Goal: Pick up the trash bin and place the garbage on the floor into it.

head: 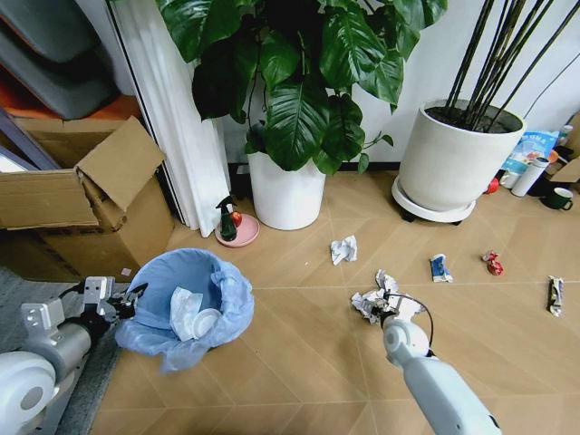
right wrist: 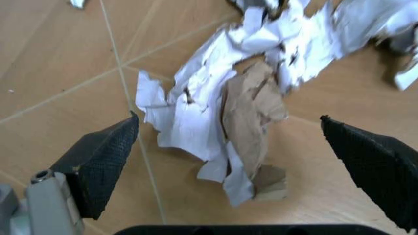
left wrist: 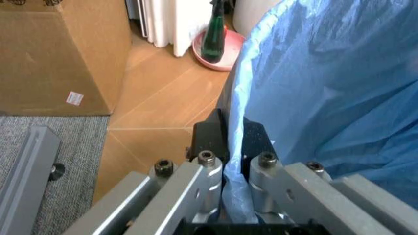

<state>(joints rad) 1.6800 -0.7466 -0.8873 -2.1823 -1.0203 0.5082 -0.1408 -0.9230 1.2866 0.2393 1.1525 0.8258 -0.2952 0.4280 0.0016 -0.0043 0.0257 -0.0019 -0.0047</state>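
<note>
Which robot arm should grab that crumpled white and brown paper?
The right. Its gripper hangs open just above the crumpled white and brown paper wad, fingers either side. The left gripper is clamped on the blue-bagged round bin.

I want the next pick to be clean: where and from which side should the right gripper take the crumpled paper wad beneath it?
Grip the crumpled paper wad across its bunched middle, where white sheet and brown paper overlap, coming straight down from above. It lies flat and ragged on the floor, so thin edges would likely slip. The right gripper hangs open above it, one finger on each side.
</note>
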